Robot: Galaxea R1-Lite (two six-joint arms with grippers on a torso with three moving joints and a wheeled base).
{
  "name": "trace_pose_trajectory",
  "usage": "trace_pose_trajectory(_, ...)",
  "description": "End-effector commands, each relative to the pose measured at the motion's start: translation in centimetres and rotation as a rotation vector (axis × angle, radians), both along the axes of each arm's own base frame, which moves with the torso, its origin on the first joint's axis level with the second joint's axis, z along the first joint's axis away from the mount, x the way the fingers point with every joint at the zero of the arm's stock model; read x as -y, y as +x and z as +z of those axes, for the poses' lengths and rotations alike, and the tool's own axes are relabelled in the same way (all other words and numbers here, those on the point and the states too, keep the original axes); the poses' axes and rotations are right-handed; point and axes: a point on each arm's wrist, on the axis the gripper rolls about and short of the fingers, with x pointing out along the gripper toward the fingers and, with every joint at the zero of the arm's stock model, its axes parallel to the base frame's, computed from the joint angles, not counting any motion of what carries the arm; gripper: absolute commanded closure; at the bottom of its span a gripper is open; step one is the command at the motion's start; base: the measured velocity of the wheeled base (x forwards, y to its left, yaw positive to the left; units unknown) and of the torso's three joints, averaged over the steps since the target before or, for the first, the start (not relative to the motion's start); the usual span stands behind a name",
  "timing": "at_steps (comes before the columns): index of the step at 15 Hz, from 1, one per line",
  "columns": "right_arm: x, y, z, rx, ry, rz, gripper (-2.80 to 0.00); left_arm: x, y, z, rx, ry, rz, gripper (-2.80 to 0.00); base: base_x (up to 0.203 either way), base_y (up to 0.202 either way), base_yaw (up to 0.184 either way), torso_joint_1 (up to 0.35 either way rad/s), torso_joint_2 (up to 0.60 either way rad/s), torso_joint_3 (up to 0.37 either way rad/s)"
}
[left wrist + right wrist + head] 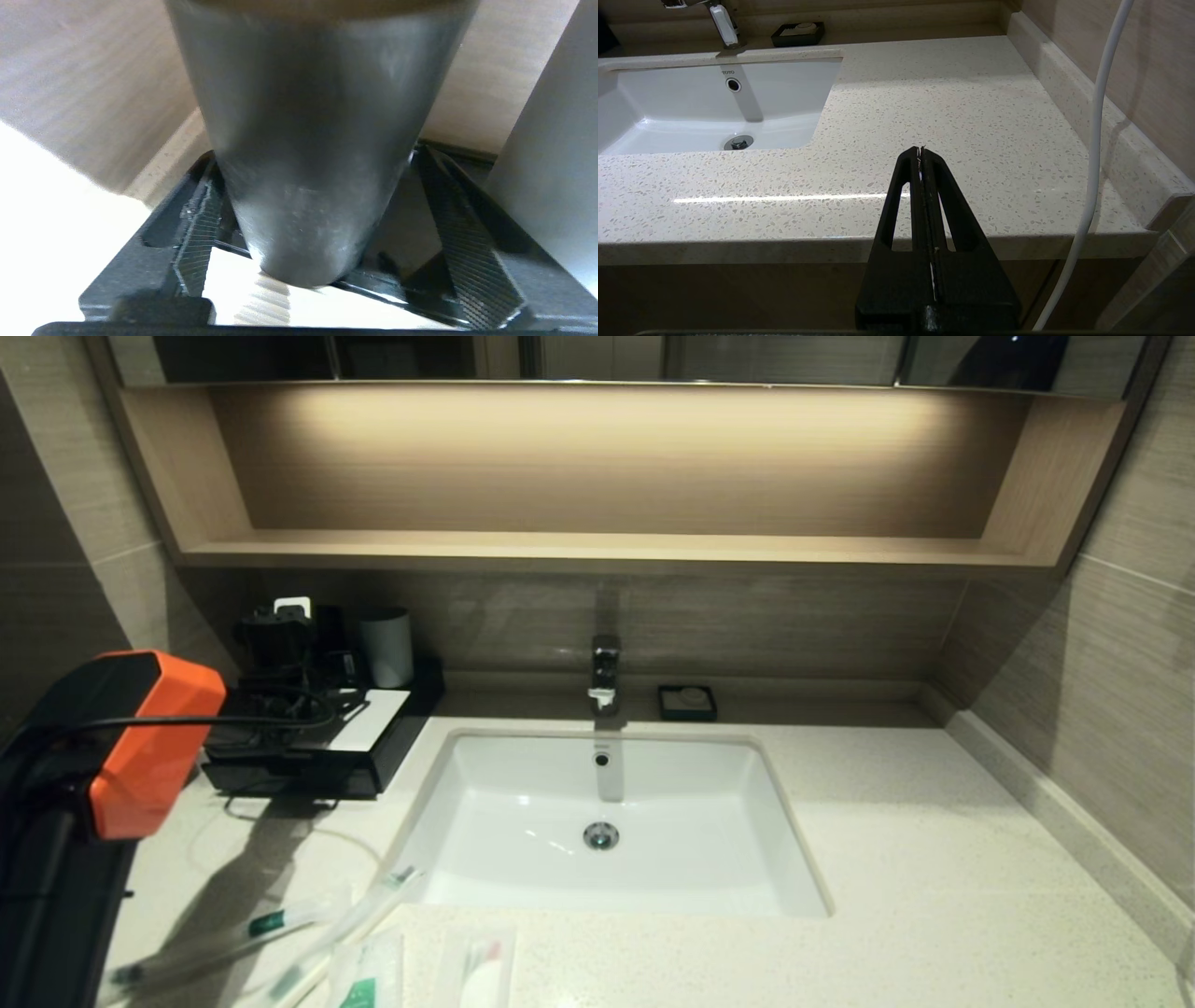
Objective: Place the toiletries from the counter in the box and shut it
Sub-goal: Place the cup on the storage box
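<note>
The toiletries lie on the counter (934,859) at its front left: two long toothbrush packets (266,924) (369,901), a green-marked sachet (369,980) and a packet with a white round piece (481,975). The black box (373,756) with its white top panel (373,312) stands at the back left. My left gripper (280,649) is over the box top, open, with its fingers either side of the black cup (308,140), which stands on the panel. My right gripper (920,150) is shut and empty, just before the counter's front edge at the right.
A white cup (387,649) stands beside the black cup (551,186). The white sink (523,859) and faucet (605,672) sit mid-counter, with a small black soap dish (687,702) behind. A wooden shelf (597,551) hangs above. A white cable (1097,140) hangs at the right.
</note>
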Motion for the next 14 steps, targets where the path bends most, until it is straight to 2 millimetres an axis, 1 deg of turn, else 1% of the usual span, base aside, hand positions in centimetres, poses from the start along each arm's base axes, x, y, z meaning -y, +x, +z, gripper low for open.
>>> trace_pose_trajectory(1,0.0,0.0,0.0,-0.001,0.0,0.0,0.0,0.0,-0.1,0.5,0.017,0.005,0.003,-2.8,0.0,0.0,0.0,0.0,0.0,0.0)
trace_pose_trajectory(3,0.0,0.0,0.0,0.001,0.0,0.0,0.0,0.0,-0.2,1.0,0.025,0.008,0.007,-2.8,0.0,0.0,0.0,0.0,0.0,0.0)
trace_pose_trajectory(5,0.0,0.0,0.0,0.0,0.0,-0.001,0.0,0.8,-0.7,1.4,0.021,0.015,0.01,-2.8,0.0,0.0,0.0,0.0,0.0,0.0)
trace_pose_trajectory(6,0.0,0.0,0.0,-0.001,0.0,0.0,0.0,1.1,-1.0,1.8,0.025,0.028,0.029,-2.8,0.0,0.0,0.0,0.0,0.0,0.0)
trace_pose_trajectory(8,0.0,0.0,0.0,0.0,0.0,0.0,0.0,1.3,-2.0,3.2,0.027,0.053,0.052,-2.8,0.0,0.0,0.0,0.0,0.0,0.0)
trace_pose_trajectory(9,0.0,0.0,0.0,0.002,0.0,-0.001,0.0,1.4,-2.8,3.7,0.017,0.058,0.054,-2.8,0.0,0.0,0.0,0.0,0.0,0.0)
trace_pose_trajectory(11,0.0,0.0,0.0,0.001,0.0,0.0,0.0,2.1,-4.6,4.0,-0.018,0.066,0.055,-2.8,0.0,0.0,0.0,0.0,0.0,0.0)
trace_pose_trajectory(12,0.0,0.0,0.0,0.001,0.0,0.0,0.0,2.5,-5.8,4.2,-0.04,0.073,0.056,-2.8,0.0,0.0,0.0,0.0,0.0,0.0)
trace_pose_trajectory(14,0.0,0.0,0.0,-0.001,0.0,-0.002,0.0,3.6,-9.0,4.9,-0.069,0.092,0.054,-2.8,0.0,0.0,0.0,0.0,0.0,0.0)
